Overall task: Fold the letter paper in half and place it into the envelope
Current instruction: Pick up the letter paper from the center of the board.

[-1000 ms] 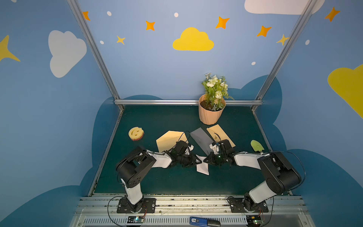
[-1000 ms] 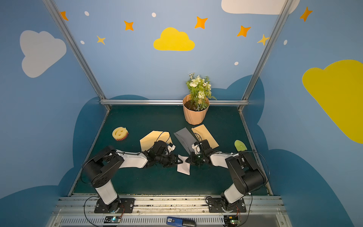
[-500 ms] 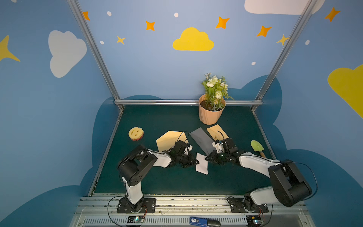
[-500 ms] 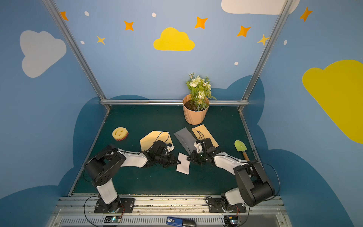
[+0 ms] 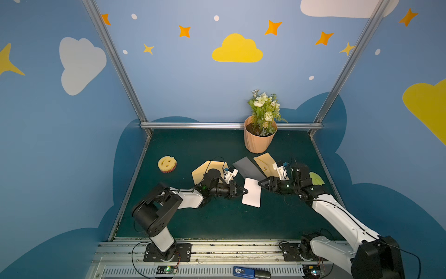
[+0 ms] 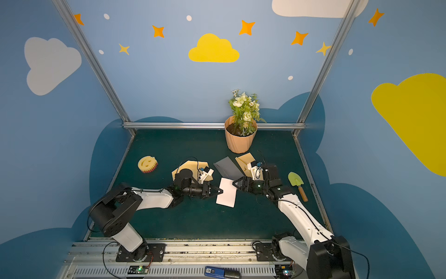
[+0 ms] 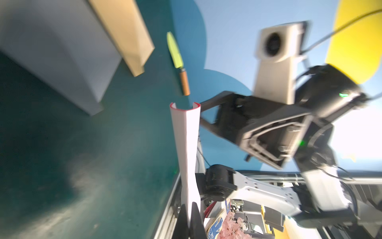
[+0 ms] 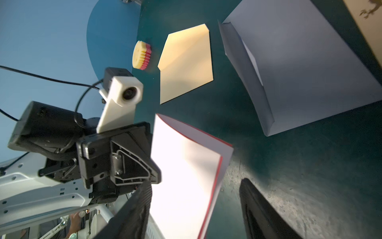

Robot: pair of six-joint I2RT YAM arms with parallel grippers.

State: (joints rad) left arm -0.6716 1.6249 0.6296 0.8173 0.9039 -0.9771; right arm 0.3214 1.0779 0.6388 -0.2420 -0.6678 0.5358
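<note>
Over the table [image 5: 217, 222], left pincer [image 5: 246, 191] pinches the folded letter paper [image 5: 252, 197]; right pincer [image 5: 260, 184] gapes beside it.

Paper [image 5: 251, 195] sits at the middle of the table [image 5: 193, 224], with left gripper [image 5: 246, 191] at its left edge and right gripper [image 5: 259, 184] at its right. Three envelopes lie in a row just behind:
- left envelope [image 5: 201, 170] behind left gripper
- middle envelope [image 5: 246, 168] behind paper
- right envelope [image 5: 264, 162] behind right gripper

Pot [image 5: 257, 142] stands behind right envelope, at the table's back edge. Sponge [image 5: 167, 164] is far left. Trowel [image 6: 297, 181] is far right.
</note>
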